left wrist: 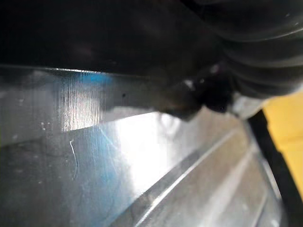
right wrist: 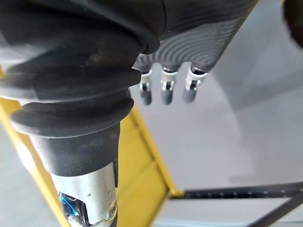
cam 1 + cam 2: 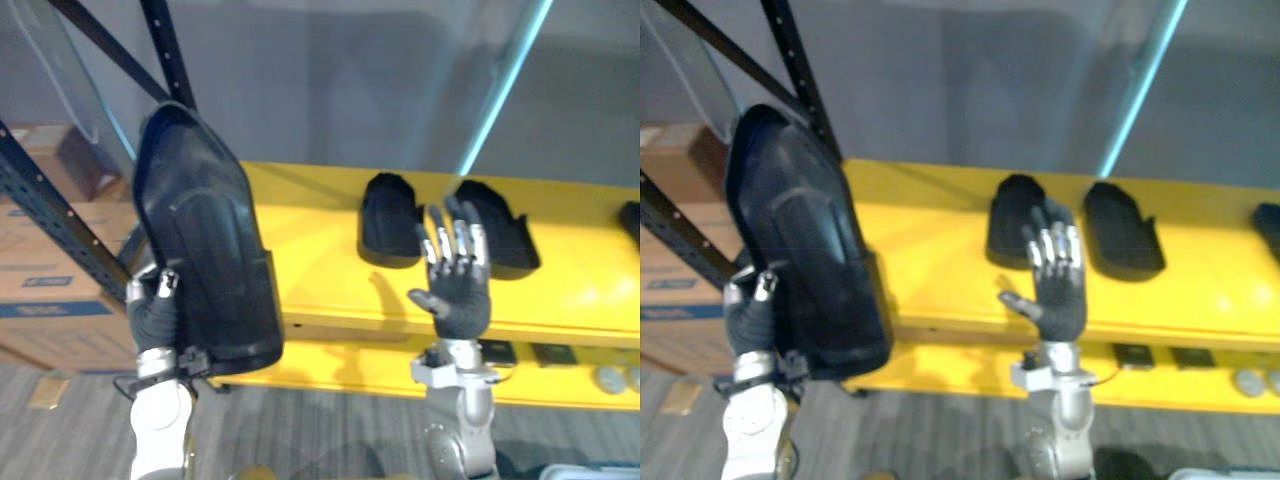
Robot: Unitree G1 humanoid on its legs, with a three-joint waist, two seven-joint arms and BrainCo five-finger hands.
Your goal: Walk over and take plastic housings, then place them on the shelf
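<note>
Left hand [image 3: 155, 315]: clamped on the left edge of the housing [image 3: 205, 250], thumb laid across its front face. The housing is a large, glossy black plastic shell, rounded at the top and squared at the base. It is held upright in the air at the left end of the shelf [image 3: 320, 270], above the ribbed grey floor [image 3: 320, 430].

Right hand [image 3: 460, 295]: raised before the shelf, fingers straight and spread, holding nothing.

Shelf: smooth yellow deck. A second housing [image 3: 390, 220] and a third housing [image 3: 500, 230], both matte black and dome-ended, lie on it side by side, apart.

Cardboard boxes [image 3: 50, 260] stand behind the perforated dark upright [image 3: 50, 215].
</note>
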